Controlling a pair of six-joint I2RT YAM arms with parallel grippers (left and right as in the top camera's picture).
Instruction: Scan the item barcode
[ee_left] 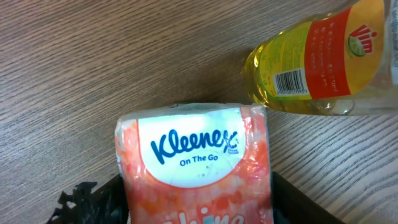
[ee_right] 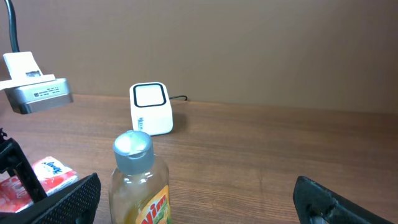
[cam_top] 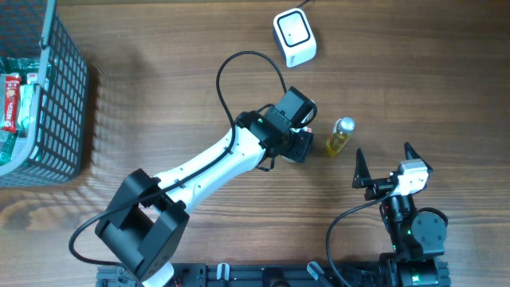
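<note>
An orange and white Kleenex tissue pack (ee_left: 196,165) is held above the wooden table, and it also shows at the left edge of the right wrist view as the pack (ee_right: 53,174). My left gripper (cam_top: 301,145) is over it, with a dark finger (ee_left: 99,199) pressed against each long side. The white barcode scanner (cam_top: 294,37) stands at the back of the table. A yellow Vim bottle (cam_top: 339,137) stands just right of the left gripper, barcode label visible. My right gripper (cam_top: 383,151) is open and empty, just right of the bottle.
A dark wire basket (cam_top: 60,96) holding packaged goods stands at the far left. The scanner's cable runs off the back edge. In the right wrist view the bottle (ee_right: 138,186) stands close to the left finger of that gripper (ee_right: 196,202).
</note>
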